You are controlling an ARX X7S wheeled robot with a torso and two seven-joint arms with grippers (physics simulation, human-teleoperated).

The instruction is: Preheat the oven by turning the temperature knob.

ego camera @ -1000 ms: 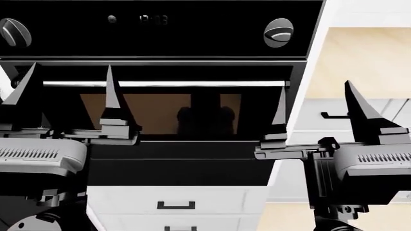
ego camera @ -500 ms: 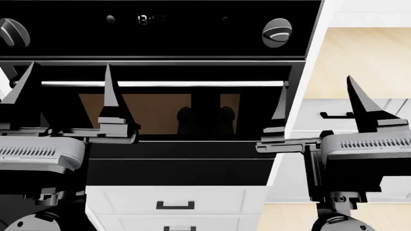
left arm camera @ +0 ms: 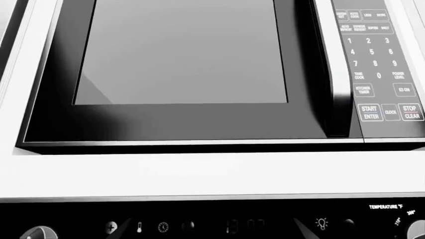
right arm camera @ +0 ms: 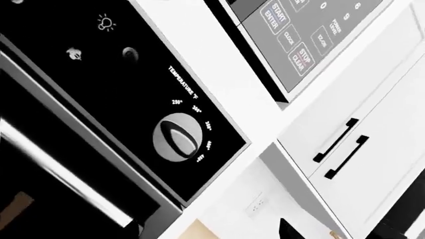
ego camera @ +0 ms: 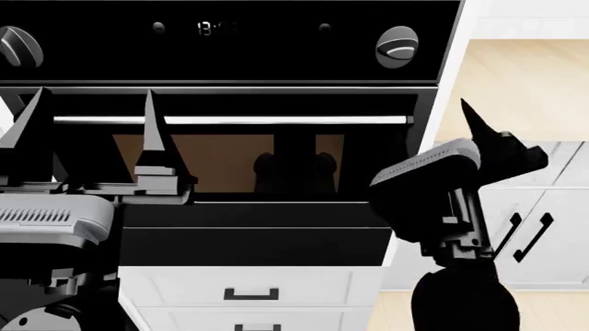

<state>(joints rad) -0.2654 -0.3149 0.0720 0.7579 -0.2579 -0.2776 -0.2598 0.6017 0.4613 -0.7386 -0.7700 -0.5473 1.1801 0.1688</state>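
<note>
The glossy black oven (ego camera: 230,62) fills the head view, with a brown-tinted window (ego camera: 216,162) and a silver bar handle (ego camera: 276,120). The temperature knob (ego camera: 398,45) is the silver dial at the panel's right end. In the right wrist view it (right arm camera: 178,137) sits under the words "TEMPERATURE °F". My left gripper (ego camera: 92,127) is open in front of the window's left part, below the panel. My right gripper (ego camera: 483,131) is rolled on its side off the oven's right edge, below and right of the knob and apart from it. One of its fingertips (right arm camera: 287,230) shows, set wide.
A second silver knob (ego camera: 18,45) is at the panel's left end. A microwave (left arm camera: 179,64) with a keypad (left arm camera: 375,59) sits above the oven. White drawers (ego camera: 253,293) lie below the oven. White cabinet doors with black handles (ego camera: 529,234) stand to its right.
My right gripper has rolled onto its side and swung up and left towards the oven's right edge. The left gripper has shifted slightly left.
</note>
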